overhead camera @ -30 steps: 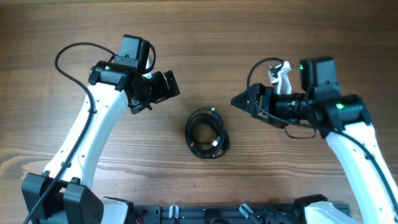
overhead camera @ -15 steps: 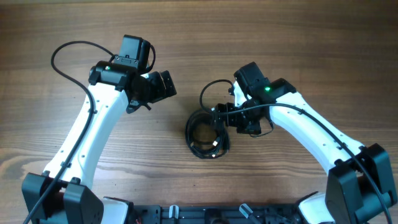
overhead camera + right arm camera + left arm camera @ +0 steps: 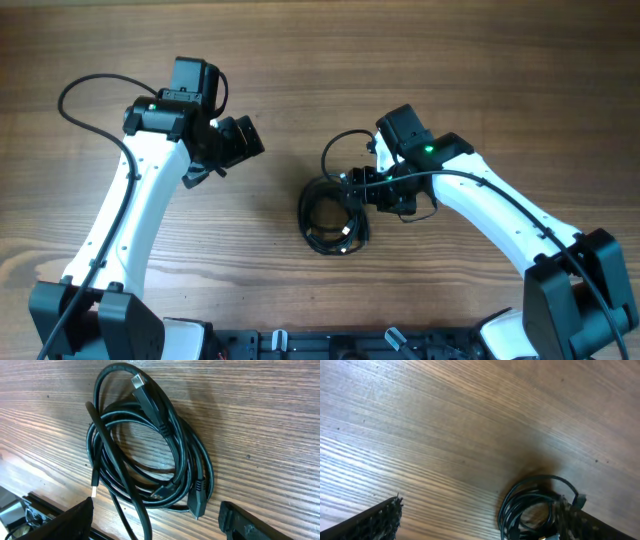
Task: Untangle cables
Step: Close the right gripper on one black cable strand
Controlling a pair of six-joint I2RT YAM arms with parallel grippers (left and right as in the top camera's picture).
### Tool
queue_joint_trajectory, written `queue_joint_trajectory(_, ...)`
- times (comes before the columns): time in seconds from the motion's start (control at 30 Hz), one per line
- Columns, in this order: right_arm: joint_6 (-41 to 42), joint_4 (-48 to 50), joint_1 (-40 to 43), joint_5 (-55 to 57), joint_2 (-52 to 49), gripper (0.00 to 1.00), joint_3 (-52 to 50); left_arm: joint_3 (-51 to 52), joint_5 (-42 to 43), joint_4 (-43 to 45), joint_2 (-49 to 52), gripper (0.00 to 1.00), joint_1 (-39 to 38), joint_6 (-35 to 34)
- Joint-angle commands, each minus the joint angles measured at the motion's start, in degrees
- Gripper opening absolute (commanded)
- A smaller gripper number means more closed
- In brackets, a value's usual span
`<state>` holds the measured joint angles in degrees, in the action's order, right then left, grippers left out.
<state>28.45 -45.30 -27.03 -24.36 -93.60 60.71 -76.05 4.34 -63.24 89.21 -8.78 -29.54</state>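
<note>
The cables lie as one black coil of several loops at the table's middle, with silvery plug ends showing. My right gripper is low at the coil's upper right edge. In the right wrist view it is open, and the coil fills the frame, with some strands and a black plug between the two fingers. My left gripper hangs open up and to the left of the coil, apart from it. In its own view the coil sits partly behind the right finger.
The right arm's own black wire arches just above the coil. A black rail runs along the table's front edge. Bare wooden table surrounds the coil.
The right arm swung in from the right and came down onto the coil's edge, then held there. The left arm drew back to the left.
</note>
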Motion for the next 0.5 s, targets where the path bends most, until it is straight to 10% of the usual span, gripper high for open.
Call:
queue_joint_trajectory(0.0, 0.0, 0.4, -0.2, 0.4, -0.7, 0.94, -0.4, 0.2, 0.1, 0.7, 0.2, 1.00, 0.2, -1.0)
queue_joint_trajectory(0.47, -0.1, -0.6, -0.2, 3.5, -0.7, 0.83, -0.5, 0.2, 0.1, 0.7, 0.2, 1.00, 0.2, -1.0)
